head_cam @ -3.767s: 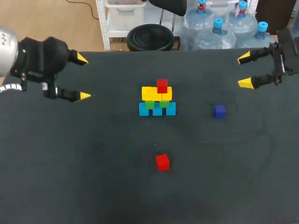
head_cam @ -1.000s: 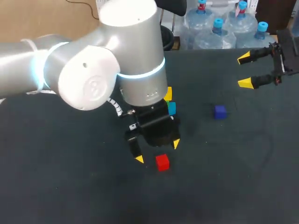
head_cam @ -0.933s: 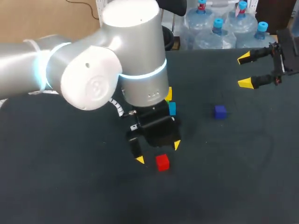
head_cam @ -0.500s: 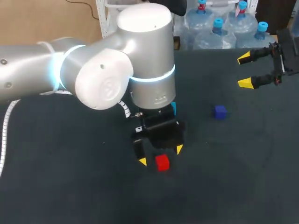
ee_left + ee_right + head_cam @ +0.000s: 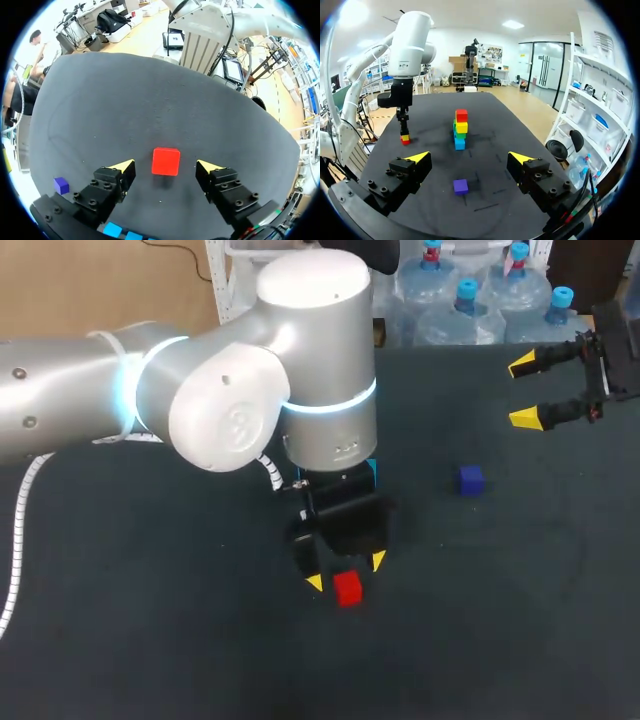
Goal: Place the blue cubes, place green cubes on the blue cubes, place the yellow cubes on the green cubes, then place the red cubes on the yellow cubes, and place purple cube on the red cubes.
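Red cube (image 5: 347, 589) lies loose on the counter (image 5: 140, 640), at 6 o'clock from the stack (image 5: 460, 129). My left hand (image 5: 346, 572) hangs wide open astride it, fingers clear of both sides. Stack shows blue, green and yellow tiers, one red on top. Left to do, I judge: this red, then the purple cube (image 5: 471, 478) at 3 o'clock. Right hand (image 5: 523, 392) open, empty. No containers on the counter.
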